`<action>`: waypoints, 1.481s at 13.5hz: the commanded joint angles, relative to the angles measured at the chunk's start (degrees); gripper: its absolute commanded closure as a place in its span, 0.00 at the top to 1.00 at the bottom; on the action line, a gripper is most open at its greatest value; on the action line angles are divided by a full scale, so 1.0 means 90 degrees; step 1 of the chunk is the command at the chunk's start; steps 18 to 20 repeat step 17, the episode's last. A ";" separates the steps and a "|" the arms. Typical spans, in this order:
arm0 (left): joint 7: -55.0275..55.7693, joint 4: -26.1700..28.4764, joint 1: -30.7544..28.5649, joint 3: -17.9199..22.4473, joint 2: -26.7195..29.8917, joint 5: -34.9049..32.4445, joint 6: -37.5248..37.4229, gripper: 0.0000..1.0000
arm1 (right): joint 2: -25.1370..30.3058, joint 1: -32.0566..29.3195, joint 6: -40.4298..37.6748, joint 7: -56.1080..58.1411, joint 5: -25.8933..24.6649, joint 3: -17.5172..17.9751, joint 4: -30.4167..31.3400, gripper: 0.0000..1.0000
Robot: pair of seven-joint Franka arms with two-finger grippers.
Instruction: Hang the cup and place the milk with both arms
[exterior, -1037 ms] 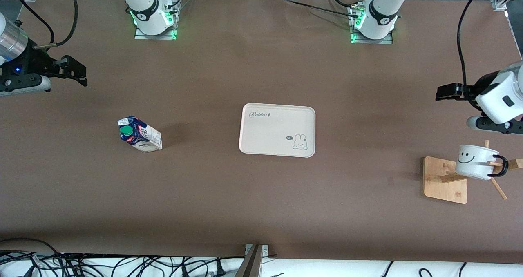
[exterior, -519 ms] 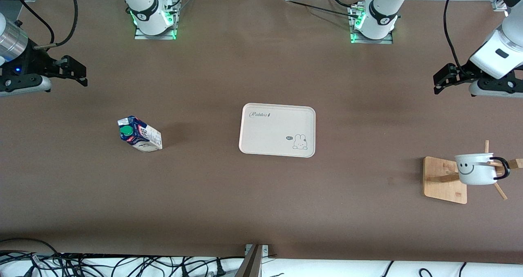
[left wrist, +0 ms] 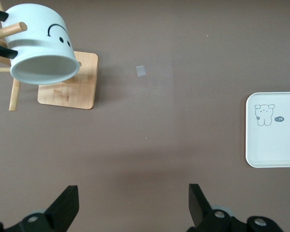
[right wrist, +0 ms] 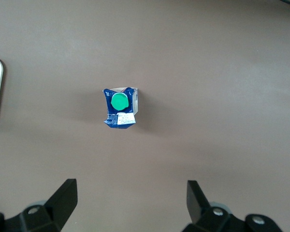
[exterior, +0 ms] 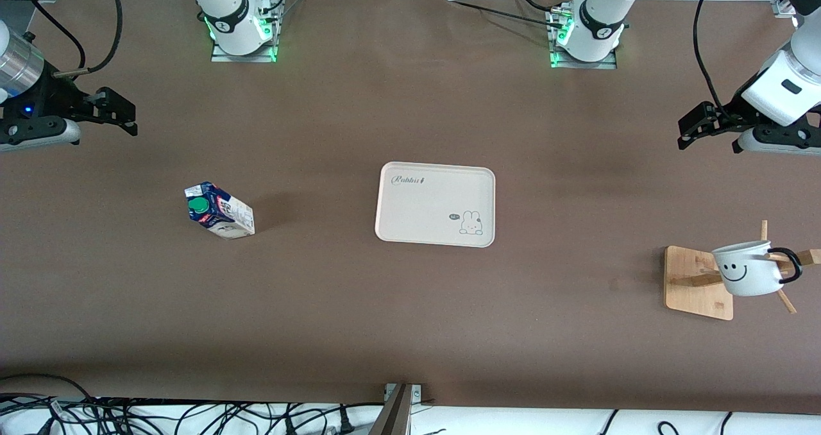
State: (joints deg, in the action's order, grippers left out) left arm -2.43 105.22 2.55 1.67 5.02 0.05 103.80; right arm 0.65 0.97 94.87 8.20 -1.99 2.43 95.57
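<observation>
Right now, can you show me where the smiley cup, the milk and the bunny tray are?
cup (exterior: 744, 276): front view, on its white side by the smiley face.
milk (exterior: 203, 206): front view, on its green cap.
tray (exterior: 423, 207): front view, on its bare middle.

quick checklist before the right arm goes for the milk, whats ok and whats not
1. Cup hanging by its handle on the wooden rack: ok.
2. Left gripper open, holding nothing, up near the left arm's end of the table and apart from the cup: ok.
3. Milk standing upright on the table, green cap up: ok.
4. Right gripper open and empty: ok.
5. Right gripper lined up over the milk: not ok, it hangs off to the side at the right arm's end.
6. Tray bare, room for the milk: ok.
</observation>
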 commanded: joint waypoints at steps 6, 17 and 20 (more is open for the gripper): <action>-0.0033 -0.0538 0.0049 0.0078 -0.0372 0.0015 -0.0244 1.00 | -0.0033 -0.0040 -0.0131 -0.0042 -0.0004 0.0061 -0.0140 1.00; -0.0013 -0.0538 0.0078 0.0069 -0.0382 0.0005 -0.0254 1.00 | -0.0042 -0.0049 -0.0121 -0.0061 -0.0004 0.0042 -0.0140 1.00; -0.0013 -0.0538 0.0078 0.0069 -0.0382 0.0005 -0.0254 1.00 | -0.0042 -0.0049 -0.0121 -0.0061 -0.0004 0.0042 -0.0140 1.00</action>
